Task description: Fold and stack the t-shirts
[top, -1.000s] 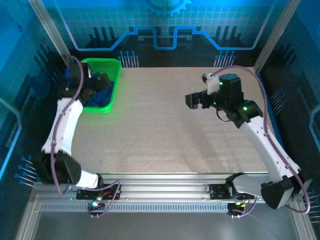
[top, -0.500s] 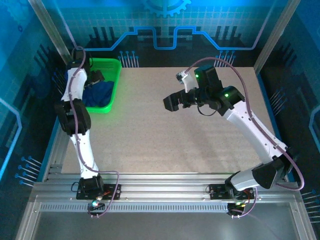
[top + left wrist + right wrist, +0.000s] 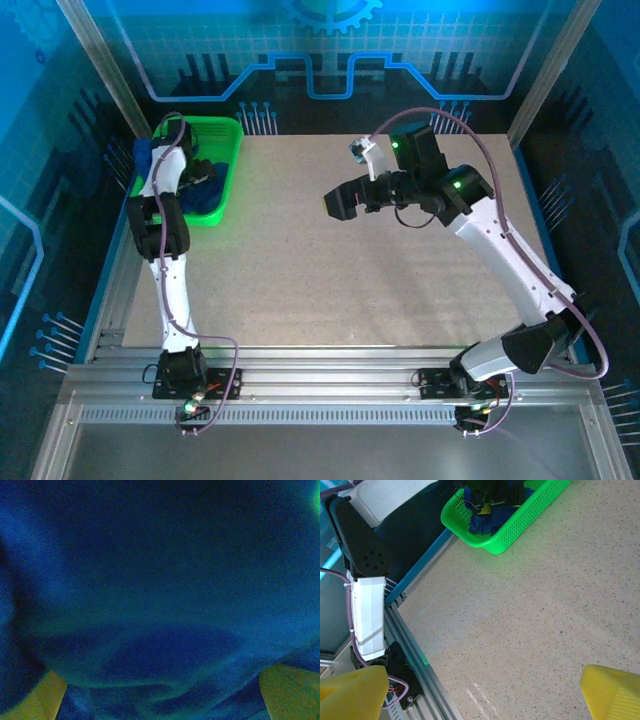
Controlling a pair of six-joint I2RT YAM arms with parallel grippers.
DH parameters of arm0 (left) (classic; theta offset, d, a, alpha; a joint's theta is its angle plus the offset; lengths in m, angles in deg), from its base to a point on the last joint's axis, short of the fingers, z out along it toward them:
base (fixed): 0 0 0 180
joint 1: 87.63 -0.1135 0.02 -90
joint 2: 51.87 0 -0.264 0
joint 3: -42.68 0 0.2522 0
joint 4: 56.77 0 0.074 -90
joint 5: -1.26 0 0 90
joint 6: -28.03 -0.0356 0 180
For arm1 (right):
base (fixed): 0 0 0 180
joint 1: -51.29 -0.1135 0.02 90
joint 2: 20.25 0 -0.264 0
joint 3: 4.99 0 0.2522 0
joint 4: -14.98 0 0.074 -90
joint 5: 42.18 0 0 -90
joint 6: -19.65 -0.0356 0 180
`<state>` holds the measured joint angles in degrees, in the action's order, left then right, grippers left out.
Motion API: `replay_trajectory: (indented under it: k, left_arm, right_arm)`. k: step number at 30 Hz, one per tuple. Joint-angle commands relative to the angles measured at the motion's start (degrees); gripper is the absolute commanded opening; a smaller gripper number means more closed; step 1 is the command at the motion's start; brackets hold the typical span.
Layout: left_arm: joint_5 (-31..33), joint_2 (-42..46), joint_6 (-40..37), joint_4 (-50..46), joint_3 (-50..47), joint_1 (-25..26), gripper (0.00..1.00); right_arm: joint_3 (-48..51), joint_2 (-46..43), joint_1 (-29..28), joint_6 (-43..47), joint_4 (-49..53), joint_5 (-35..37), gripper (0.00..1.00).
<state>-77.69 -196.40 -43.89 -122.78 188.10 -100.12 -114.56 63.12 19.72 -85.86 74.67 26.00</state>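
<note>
A: What surface do we have under us?

B: We see a pale speckled table (image 3: 380, 280), flat and bare across its middle and right side. It stands in a booth whose back wall (image 3: 330, 50) is lit blue and printed with circuit lines. Metal posts (image 3: 100, 70) slant up at the far corners.

A: And the edges?

B: Along our near edge runs a ribbed aluminium rail (image 3: 330, 360) that carries both arm bases. A green basket (image 3: 200, 125) sits in the far left corner, close to the table's left edge.

A: Where do we find the t-shirt?

B: The royal-blue t-shirt (image 3: 160, 580) lies bunched inside that basket. Our left gripper (image 3: 160, 695) reaches down into it with its jaws spread wide, and blue cloth crowds up close before them. Whether they touch the cloth, we cannot tell.

A: And our other side?

B: Our right gripper (image 3: 482, 690) hangs above the table's middle, well apart from the basket. Its jaws stand wide with nothing between them.

A: How much room do we have for moving?

B: We have open tabletop between the basket and the right gripper, and more from there to the near rail and the right edge.
</note>
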Motion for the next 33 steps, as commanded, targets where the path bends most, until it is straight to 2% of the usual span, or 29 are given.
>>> replay_trajectory:
  k: [1, 3, 6, 10, 13, 18, 23, 28, 33]
  left_arm:
    - [-3.4, -3.3, 0.2, -0.3, 1.1, -0.4, 0.94]
    - [-5.2, -4.2, 0.4, -0.4, 1.0, -0.4, 0.87]
    - [-9.1, -5.1, 0.9, -0.2, 0.9, -0.6, 0.62]
    - [-16.1, -5.5, 1.6, -0.1, 0.6, -1.5, 0.2]
    - [-18.1, -2.9, 1.1, 1.1, -0.8, -1.7, 0.0]
    - [-20.7, 9.2, 1.4, 7.9, -6.2, -1.7, 0.0]
    - [-22.6, 22.0, 1.5, 11.0, -5.5, 0.4, 0.0]
    - [-24.5, 30.4, 0.8, 9.4, 3.6, 6.7, 0.0]
    - [-29.7, 32.9, 2.6, 9.7, 12.7, 15.6, 0.0]
  right_arm:
    - [-2.0, -1.6, -0.9, -1.0, 1.5, -1.6, 1.0]
    - [-2.2, -2.0, -0.8, -1.2, 1.3, -1.5, 1.0]
    - [-2.3, -2.4, -0.9, -1.4, 0.9, -0.9, 1.0]
    - [-2.3, -2.1, -0.8, -1.9, 0.0, -0.9, 1.0]
    - [-1.9, -2.2, -0.8, -1.8, -0.6, -0.7, 1.0]
    - [3.0, -4.4, 0.0, -2.4, -3.7, 3.1, 1.0]
    - [10.5, -7.5, 3.7, -5.8, -8.5, 6.8, 1.0]
    - [16.7, -10.1, 9.4, -9.4, -11.9, 8.3, 1.0]
    - [20.8, -13.1, 14.9, -11.2, -14.5, 8.6, 1.0]
